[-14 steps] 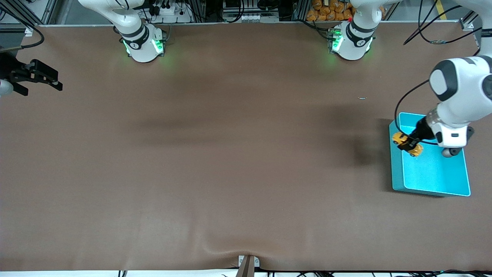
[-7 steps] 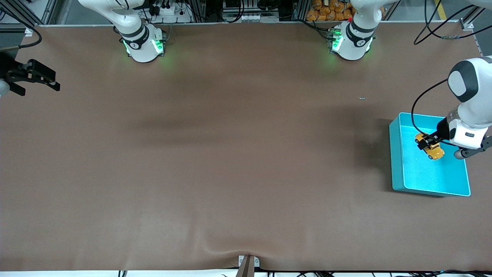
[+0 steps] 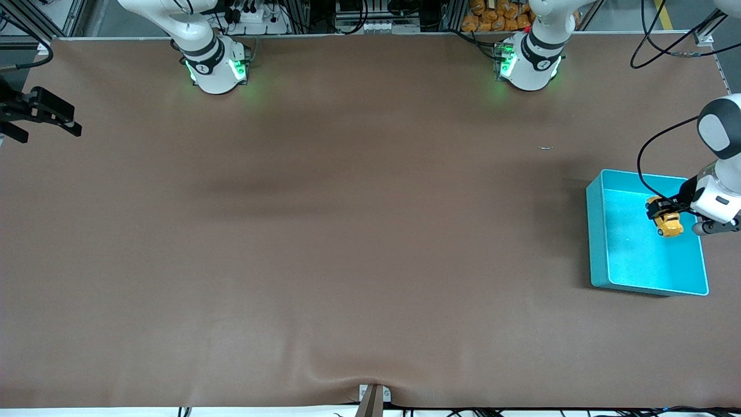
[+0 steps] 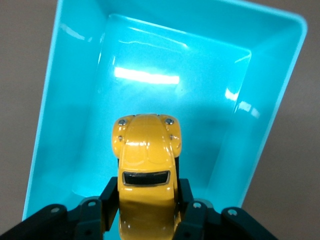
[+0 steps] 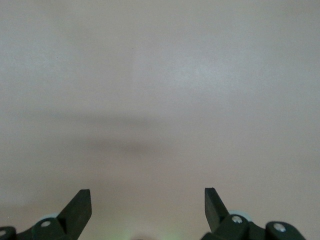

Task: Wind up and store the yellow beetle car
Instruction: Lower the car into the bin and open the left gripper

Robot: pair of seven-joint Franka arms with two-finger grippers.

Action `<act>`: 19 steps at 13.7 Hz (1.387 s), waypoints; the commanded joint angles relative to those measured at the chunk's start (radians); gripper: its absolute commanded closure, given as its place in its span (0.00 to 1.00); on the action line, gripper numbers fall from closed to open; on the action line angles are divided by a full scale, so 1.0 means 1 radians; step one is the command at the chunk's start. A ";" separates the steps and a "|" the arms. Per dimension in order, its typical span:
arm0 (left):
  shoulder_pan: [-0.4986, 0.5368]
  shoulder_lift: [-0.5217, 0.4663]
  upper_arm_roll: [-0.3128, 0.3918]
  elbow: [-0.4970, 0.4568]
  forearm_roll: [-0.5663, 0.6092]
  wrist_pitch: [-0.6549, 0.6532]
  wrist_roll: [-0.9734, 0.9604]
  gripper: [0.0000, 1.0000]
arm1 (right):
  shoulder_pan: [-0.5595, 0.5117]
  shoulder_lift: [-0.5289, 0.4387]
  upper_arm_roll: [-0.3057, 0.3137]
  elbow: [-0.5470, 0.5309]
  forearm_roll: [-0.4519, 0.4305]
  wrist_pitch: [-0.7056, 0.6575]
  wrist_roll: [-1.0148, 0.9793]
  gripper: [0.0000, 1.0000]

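Over the turquoise bin [image 3: 596, 243], the left tool [image 3: 660, 213] has carried its clamped yellow beetle car [image 3: 668, 225] toward the table's end; right tool [image 3: 49, 119] waits, spread.

The yellow beetle car [image 4: 147, 170] has its rear cut off by the left wrist view's edge, its wheels only partly hidden by the left gripper [image 4: 148, 202]. The right gripper [image 3: 55, 116] is only partly in the front view, its arm out of frame.
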 commanded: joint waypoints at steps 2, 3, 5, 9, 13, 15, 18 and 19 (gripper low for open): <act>0.028 0.065 -0.011 0.049 0.024 -0.025 0.152 1.00 | -0.013 -0.001 0.007 0.013 -0.007 -0.009 0.000 0.00; 0.038 0.082 -0.011 0.055 0.024 -0.024 0.180 1.00 | -0.011 -0.001 0.007 0.012 -0.007 -0.009 0.003 0.00; 0.041 0.121 -0.011 0.080 0.021 -0.023 0.207 1.00 | -0.013 -0.001 0.007 0.012 -0.007 -0.009 0.003 0.00; 0.039 0.189 -0.009 0.120 0.024 -0.016 0.206 1.00 | -0.017 -0.001 0.007 0.012 -0.007 -0.009 0.000 0.00; 0.039 0.255 -0.009 0.173 0.024 -0.008 0.205 1.00 | -0.020 -0.001 0.005 0.012 -0.007 -0.010 -0.006 0.00; 0.038 0.286 -0.009 0.198 0.024 -0.004 0.200 1.00 | -0.022 -0.001 0.005 0.012 -0.008 -0.018 -0.006 0.00; 0.035 0.316 -0.009 0.199 0.024 0.042 0.194 1.00 | -0.023 -0.001 0.005 0.012 -0.008 -0.024 -0.008 0.00; 0.035 0.327 -0.009 0.198 0.025 0.062 0.194 1.00 | -0.023 -0.001 0.005 0.012 -0.008 -0.026 -0.008 0.00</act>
